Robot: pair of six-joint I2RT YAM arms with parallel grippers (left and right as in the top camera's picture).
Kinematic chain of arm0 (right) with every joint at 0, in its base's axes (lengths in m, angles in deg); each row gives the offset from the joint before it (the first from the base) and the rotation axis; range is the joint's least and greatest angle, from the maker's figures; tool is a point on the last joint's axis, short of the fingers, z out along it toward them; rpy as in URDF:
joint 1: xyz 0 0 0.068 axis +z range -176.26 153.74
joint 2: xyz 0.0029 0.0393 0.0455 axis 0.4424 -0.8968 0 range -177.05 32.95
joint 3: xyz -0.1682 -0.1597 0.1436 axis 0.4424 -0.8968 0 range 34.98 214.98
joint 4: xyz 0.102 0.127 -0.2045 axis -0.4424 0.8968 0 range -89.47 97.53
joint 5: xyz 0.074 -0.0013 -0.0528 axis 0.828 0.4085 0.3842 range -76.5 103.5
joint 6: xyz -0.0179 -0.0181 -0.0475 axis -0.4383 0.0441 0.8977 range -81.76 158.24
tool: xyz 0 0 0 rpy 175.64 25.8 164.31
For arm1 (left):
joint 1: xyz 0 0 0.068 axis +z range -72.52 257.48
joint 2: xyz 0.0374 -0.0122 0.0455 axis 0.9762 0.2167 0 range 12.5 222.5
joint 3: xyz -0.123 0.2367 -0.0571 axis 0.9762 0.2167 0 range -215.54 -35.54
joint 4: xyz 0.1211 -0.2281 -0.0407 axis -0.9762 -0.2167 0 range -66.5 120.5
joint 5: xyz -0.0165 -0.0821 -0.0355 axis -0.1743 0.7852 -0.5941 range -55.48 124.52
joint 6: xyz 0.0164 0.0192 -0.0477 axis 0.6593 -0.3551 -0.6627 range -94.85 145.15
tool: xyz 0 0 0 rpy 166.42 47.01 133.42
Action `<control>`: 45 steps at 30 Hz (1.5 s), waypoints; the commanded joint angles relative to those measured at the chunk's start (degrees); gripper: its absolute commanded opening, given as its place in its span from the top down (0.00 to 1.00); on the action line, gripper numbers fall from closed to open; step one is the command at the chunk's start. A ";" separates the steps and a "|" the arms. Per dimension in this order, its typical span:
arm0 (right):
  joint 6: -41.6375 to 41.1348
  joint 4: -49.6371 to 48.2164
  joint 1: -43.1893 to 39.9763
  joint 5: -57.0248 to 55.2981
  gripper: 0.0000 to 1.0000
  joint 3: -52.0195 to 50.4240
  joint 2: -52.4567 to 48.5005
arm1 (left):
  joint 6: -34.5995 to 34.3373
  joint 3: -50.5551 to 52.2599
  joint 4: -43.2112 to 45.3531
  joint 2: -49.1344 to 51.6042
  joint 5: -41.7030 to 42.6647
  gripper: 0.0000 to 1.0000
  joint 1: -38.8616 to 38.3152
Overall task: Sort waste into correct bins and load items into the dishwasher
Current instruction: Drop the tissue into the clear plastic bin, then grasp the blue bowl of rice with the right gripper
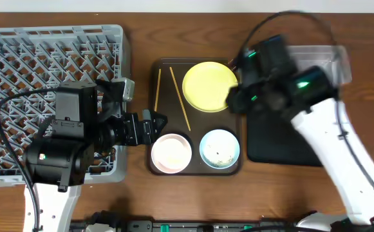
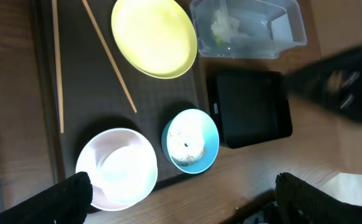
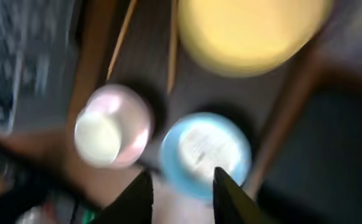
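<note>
Left gripper (image 2: 184, 196) wide open and empty, at the brown tray's (image 1: 199, 122) edge. Right gripper (image 3: 182, 186) blurred, fingers apart, nothing between them. On the tray: yellow plate (image 1: 209, 86), chopsticks (image 1: 179, 96), white bowl (image 1: 171, 153), light blue bowl (image 1: 219, 148) holding food scraps (image 2: 185, 144).

Item 1: desk (image 1: 141, 32). Brown wood-grain top, carrying everything in view.

Item 2: serving tray (image 1: 172, 103). Dark brown, flat and rectangular, with rounded corners and a low rim. It lies level on the desk near the middle, its longer side running front to back.
</note>
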 commanded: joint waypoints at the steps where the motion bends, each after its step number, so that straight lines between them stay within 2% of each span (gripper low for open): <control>1: -8.87 0.20 6.97 -0.35 0.66 -5.16 -2.60 | 0.76 -1.11 -0.13 -0.35 -0.48 0.06 -0.13; 4: -15.37 -3.93 12.39 -5.44 0.64 -10.73 -4.61 | 0.76 -1.11 -0.13 -0.35 -0.48 0.06 -0.13; 8: -19.93 -9.55 15.85 -8.11 0.67 -16.04 -7.37 | 0.76 -1.11 -0.13 -0.35 -0.48 0.06 -0.13; 20: -20.15 -20.83 16.61 -8.11 0.71 -22.91 -13.81 | 0.76 -1.11 -0.13 -0.35 -0.48 0.06 -0.13; 23: -20.13 -21.16 16.61 -8.00 0.71 -23.34 -15.52 | 0.76 -1.11 -0.13 -0.35 -0.48 0.06 -0.13; 27: -20.17 -19.71 16.48 -8.85 0.82 -23.32 -16.00 | 0.76 -1.11 -0.13 -0.35 -0.48 0.06 -0.13; 32: -20.00 -19.58 16.13 -10.84 0.86 -23.21 -15.50 | 0.76 -1.11 -0.13 -0.35 -0.48 0.06 -0.13; 33: -19.43 -19.82 16.13 -10.97 0.88 -23.21 -15.50 | 0.76 -1.11 -0.13 -0.35 -0.48 0.06 -0.13; 34: -19.04 -20.00 16.13 -10.95 0.96 -23.21 -15.50 | 0.76 -1.11 -0.13 -0.35 -0.48 0.06 -0.13; 35: -18.91 -20.00 16.13 -10.97 0.99 -23.21 -15.50 | 0.76 -1.11 -0.13 -0.35 -0.48 0.06 -0.13; 41: -17.44 -19.23 16.24 -10.93 0.99 -22.51 -14.53 | 0.76 -1.11 -0.13 -0.35 -0.48 0.06 -0.13; 45: -16.63 -19.12 15.67 -10.88 0.99 -21.62 -9.86 | 0.76 -1.11 -0.13 -0.35 -0.48 0.06 -0.13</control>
